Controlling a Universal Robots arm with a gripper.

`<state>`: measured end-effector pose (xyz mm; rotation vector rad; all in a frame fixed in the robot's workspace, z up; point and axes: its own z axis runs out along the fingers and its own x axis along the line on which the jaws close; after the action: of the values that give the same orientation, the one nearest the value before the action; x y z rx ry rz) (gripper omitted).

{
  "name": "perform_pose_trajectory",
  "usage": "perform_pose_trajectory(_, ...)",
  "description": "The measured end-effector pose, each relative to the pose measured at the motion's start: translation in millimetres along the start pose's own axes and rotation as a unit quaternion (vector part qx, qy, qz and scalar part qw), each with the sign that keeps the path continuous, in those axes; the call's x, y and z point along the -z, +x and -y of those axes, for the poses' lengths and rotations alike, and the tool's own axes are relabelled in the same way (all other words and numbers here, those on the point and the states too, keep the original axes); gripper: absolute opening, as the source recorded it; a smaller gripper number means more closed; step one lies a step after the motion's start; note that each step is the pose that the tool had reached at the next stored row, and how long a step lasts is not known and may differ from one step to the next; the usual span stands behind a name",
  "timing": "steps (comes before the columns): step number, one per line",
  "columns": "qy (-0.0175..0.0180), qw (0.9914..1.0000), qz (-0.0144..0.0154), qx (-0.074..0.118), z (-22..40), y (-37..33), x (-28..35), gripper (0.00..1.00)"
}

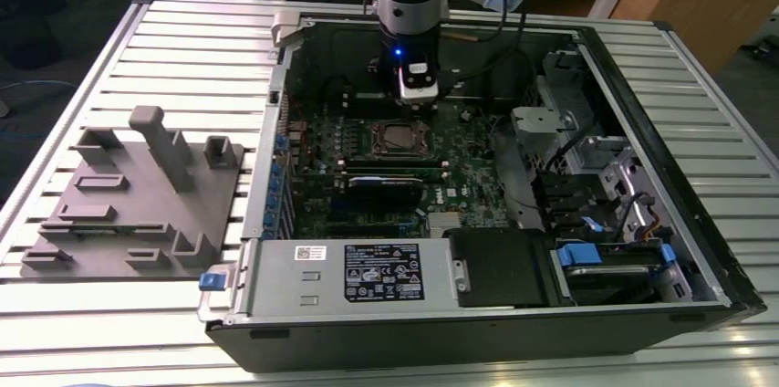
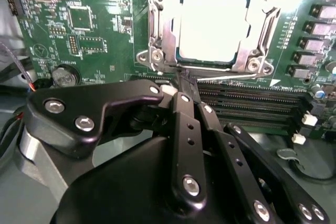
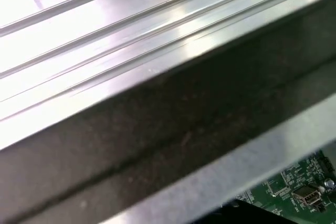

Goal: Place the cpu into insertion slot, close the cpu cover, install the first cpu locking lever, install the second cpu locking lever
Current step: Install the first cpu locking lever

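The cpu point(image 2: 212, 24), with a pale silver top, lies flat in the insertion slot point(image 2: 179, 40) on the green motherboard point(image 2: 94, 35). The cpu cover point(image 2: 163, 19), a metal frame, lies down around the chip. Thin wire levers run along two opposite sides of the frame point(image 2: 152, 27) point(image 2: 273, 22). My gripper point(image 2: 182, 81) is shut, its black fingers meeting right at the near edge of the socket, by the frame's screws. In the exterior view the gripper point(image 1: 418, 104) hangs just behind the cpu point(image 1: 396, 138) inside the open case. Whether the tips pinch a lever end I cannot tell.
Black memory slots point(image 2: 252, 103) run beside the socket, under my fingers. A dark card point(image 1: 387, 182) and the power supply point(image 1: 365, 273) lie nearer the case front. A drive cage point(image 1: 585, 159) fills the exterior view's right. A grey fixture point(image 1: 134, 195) stands on the slatted table point(image 1: 182, 49).
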<state>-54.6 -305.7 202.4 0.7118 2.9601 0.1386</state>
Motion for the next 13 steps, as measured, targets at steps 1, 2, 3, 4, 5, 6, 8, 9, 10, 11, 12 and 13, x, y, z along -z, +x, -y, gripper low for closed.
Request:
perform_pose_trajectory(1,-0.0003,1.00000,0.0002,0.000,-0.1,0.0,0.0,0.11)
perform_pose_trajectory(2,-0.0009,1.00000,0.0004,-0.001,-0.2,0.0,0.0,0.11)
perform_pose_trajectory(3,-0.0017,1.00000,0.0008,-0.002,-0.2,0.0,0.1,0.11)
perform_pose_trajectory(4,-0.0027,0.99999,0.0011,-0.002,-0.1,0.1,0.2,0.11)
perform_pose_trajectory(5,-0.0039,0.99999,0.0013,-0.003,-0.2,0.1,0.1,0.11)
perform_pose_trajectory(6,-0.0050,0.99998,0.0015,-0.004,-0.2,0.1,0.2,0.11)
perform_pose_trajectory(8,-0.0067,0.99997,0.0026,-0.004,-0.2,0.2,0.1,0.11)
perform_pose_trajectory(9,-0.0076,0.99995,0.0039,-0.004,-0.1,0.3,0.1,0.11)
perform_pose_trajectory(10,-0.0085,0.99994,0.0053,-0.004,0.1,0.6,0.1,0.11)
perform_pose_trajectory(11,-0.0098,0.99992,0.0069,-0.004,0.4,1.2,0.1,0.11)
perform_pose_trajectory(12,-0.0111,0.99990,0.0083,-0.004,0.7,1.9,0.0,0.11)
perform_pose_trajectory(13,-0.0124,0.99987,0.0093,-0.004,1.1,2.6,0.1,0.11)
